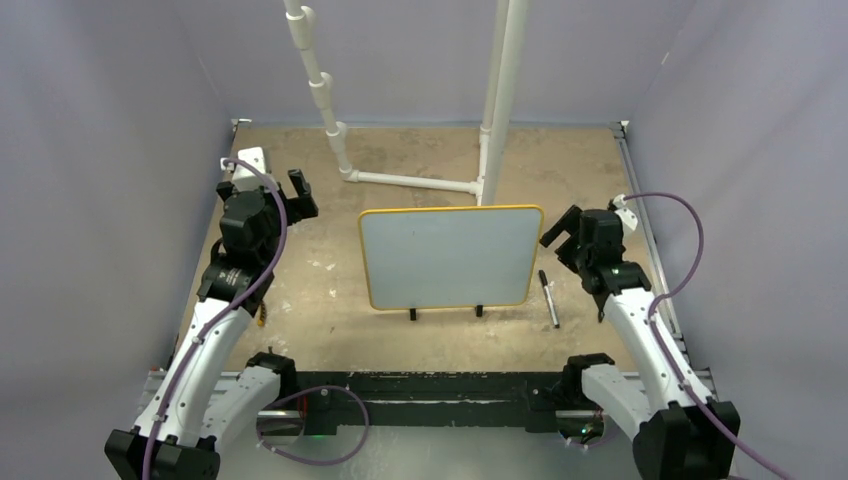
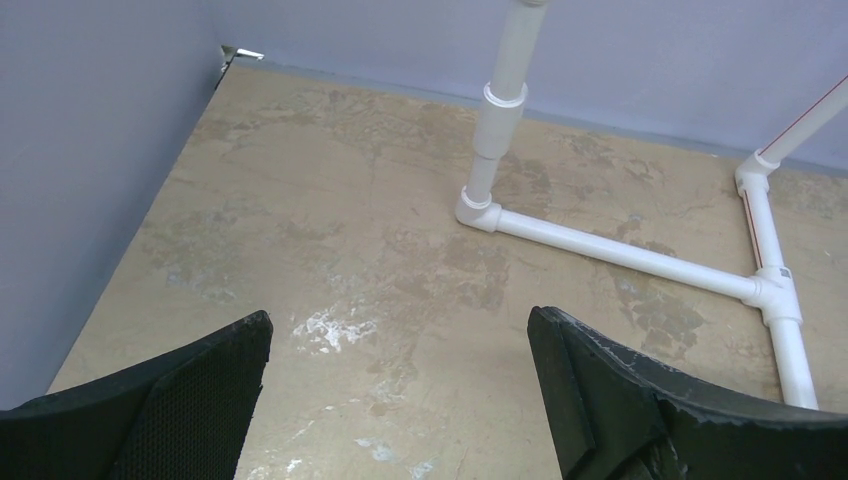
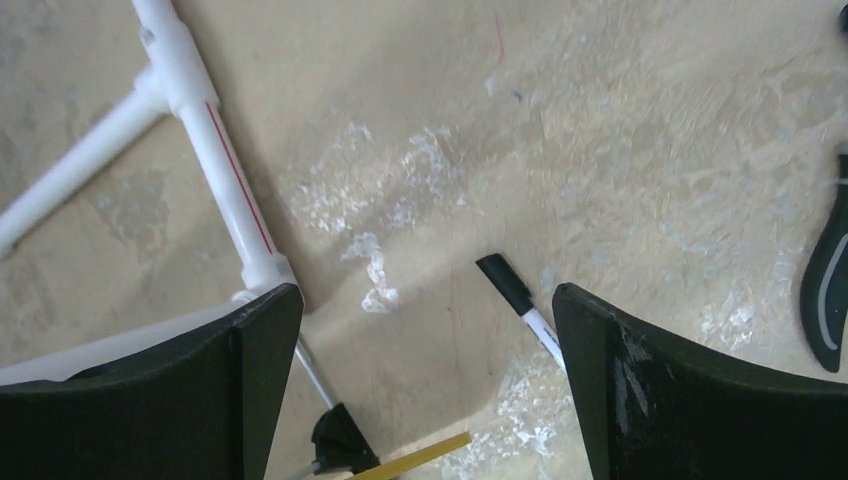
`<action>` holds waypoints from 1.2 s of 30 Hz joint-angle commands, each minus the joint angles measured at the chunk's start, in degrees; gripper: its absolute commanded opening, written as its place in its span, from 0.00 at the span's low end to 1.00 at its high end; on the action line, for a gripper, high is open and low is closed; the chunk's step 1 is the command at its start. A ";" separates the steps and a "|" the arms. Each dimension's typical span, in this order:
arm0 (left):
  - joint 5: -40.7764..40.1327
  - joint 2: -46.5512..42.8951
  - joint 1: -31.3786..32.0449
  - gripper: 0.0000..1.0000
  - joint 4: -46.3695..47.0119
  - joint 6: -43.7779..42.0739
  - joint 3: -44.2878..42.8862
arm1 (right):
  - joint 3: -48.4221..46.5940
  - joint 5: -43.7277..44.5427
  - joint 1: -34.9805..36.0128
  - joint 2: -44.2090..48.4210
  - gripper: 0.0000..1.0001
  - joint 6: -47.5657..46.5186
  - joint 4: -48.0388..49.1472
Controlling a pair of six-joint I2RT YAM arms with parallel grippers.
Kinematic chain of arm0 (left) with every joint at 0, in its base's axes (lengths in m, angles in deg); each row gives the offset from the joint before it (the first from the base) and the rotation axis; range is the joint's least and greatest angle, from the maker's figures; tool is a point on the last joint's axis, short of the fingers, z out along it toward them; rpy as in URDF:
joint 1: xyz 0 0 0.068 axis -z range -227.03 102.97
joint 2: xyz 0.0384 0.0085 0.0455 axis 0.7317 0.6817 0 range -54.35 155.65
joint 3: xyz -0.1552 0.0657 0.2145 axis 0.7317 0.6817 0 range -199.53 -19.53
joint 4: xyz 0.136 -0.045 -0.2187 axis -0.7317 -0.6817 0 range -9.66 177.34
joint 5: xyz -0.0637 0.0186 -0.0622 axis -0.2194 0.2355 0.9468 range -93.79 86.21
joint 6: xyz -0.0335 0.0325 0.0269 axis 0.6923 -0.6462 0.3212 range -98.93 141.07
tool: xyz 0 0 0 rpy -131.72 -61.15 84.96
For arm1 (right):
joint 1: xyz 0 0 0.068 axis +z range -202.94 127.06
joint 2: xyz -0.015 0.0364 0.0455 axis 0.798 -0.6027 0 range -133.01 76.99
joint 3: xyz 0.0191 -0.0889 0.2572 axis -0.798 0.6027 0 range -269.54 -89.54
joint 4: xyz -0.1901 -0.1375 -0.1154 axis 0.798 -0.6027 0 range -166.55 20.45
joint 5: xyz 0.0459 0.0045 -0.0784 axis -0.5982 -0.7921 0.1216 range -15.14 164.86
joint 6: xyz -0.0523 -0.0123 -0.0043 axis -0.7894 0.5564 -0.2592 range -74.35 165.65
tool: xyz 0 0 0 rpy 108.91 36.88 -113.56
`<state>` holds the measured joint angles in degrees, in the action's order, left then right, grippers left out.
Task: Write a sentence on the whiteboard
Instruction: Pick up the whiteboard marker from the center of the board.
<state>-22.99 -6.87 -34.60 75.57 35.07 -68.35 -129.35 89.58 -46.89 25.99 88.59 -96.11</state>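
The whiteboard (image 1: 450, 255), pale with a yellow frame (image 3: 420, 458) and two black feet, stands at the table's middle. Its face looks blank, and the sentence does not show. A black-capped marker (image 1: 549, 298) lies on the table just right of the board; the right wrist view shows this marker (image 3: 512, 290) near the right finger. My left gripper (image 1: 302, 195) hovers left of the board, open over bare table (image 2: 400, 330). My right gripper (image 1: 560, 232) is at the board's upper right corner, open and empty (image 3: 428, 300).
A white PVC pipe frame (image 1: 410, 182) stands behind the board, its base pipes (image 2: 620, 250) lying on the table (image 3: 215, 150). Purple walls close in the sides and back. A dark curved object (image 3: 828, 300) lies at the right edge of the right wrist view.
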 commanded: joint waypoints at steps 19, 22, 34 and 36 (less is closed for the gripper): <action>3.96 0.09 0.33 0.99 0.70 2.34 -0.05 | -0.40 -9.48 -0.59 -25.21 0.72 -0.41 -4.79; 4.00 0.41 0.73 0.99 0.65 2.35 -0.06 | -0.68 -10.65 -0.58 -28.24 0.66 -1.35 -4.42; 3.39 0.58 1.11 0.99 0.35 2.26 -0.10 | -1.69 -6.36 -1.34 -34.61 0.27 -2.20 0.10; 3.34 0.60 1.11 0.99 0.29 2.26 -0.11 | -1.44 -6.08 -1.65 -34.62 0.19 -1.84 1.13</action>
<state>-19.40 -6.08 -33.81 75.22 36.60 -68.35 -132.17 80.99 -47.86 -6.03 86.56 -97.99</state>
